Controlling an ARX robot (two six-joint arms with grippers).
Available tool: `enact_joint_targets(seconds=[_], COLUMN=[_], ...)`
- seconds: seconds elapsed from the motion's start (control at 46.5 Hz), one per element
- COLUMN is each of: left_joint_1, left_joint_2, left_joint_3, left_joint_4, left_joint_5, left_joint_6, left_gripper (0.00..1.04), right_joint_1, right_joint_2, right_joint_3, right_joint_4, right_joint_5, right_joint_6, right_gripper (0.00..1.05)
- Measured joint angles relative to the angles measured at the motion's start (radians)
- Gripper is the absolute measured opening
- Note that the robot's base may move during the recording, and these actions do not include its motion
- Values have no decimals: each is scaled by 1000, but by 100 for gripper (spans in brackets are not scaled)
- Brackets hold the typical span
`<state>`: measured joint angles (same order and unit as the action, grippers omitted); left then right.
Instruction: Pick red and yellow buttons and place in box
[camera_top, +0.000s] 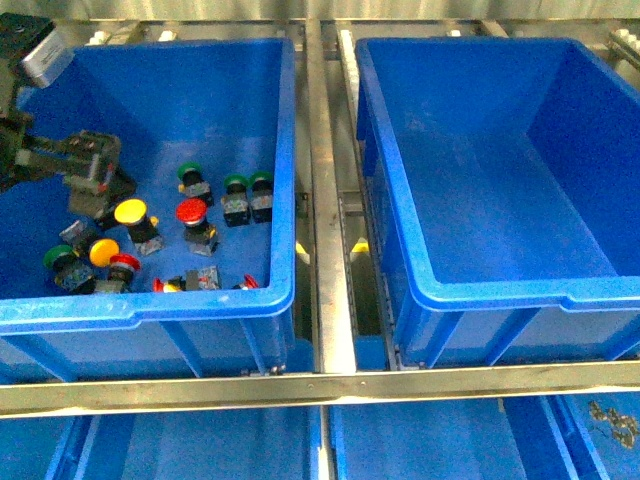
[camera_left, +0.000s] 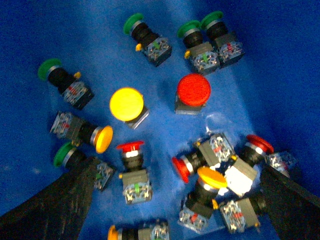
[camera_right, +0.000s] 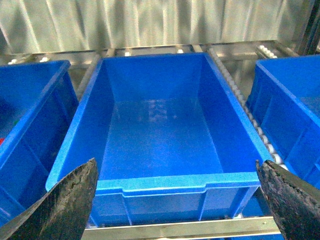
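L gripper (camera_left: 178, 166), wide open & empty, is hovering over red & yellow buttons (camera_left: 194, 90), next needing descent, grip, carry to box (camera_top: 520, 290)

**Front view.** A silvery metal rack fills the scene. Its central rail (camera_top: 325, 200) runs from 12 o'clock to 6 o'clock. A cross bar (camera_top: 300, 388) spans from 9 o'clock to 3 o'clock, low in the view. A pale roller track (camera_top: 347, 60) lies just beside the rail near 12 o'clock. Under the cross bar is a lower tier with a blue tray (camera_top: 180, 450) at 7 o'clock. Another tray at 4 o'clock holds small metal parts (camera_top: 612, 420).

**Right wrist view.** The back wall (camera_right: 150, 22) is a rippled, silvery sheet streaked with bright upright reflections. In front of it is a line of rollers (camera_right: 231, 80). The light is even, with a soft sheen on the metal.
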<state>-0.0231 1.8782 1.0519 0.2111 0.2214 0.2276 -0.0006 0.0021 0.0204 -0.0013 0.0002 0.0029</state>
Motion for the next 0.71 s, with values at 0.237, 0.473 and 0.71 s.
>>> enact_joint_targets(seconds=[0.237,0.473,0.71], left_joint_1=[-52,-76,-64], left_joint_2=[225,423,503], left_joint_3=[249,483,641], left_joint_4=[-70,-192,-266], left_joint_5=[87,108,113], left_joint_6=[35,175,229], left_gripper=[97,97,97], right_joint_1=[0,0,0], right_joint_2=[0,0,0], right_joint_3=[0,0,0], right_joint_4=[0,0,0], right_joint_5=[0,0,0], right_joint_6=[0,0,0], right_gripper=[97,97,97])
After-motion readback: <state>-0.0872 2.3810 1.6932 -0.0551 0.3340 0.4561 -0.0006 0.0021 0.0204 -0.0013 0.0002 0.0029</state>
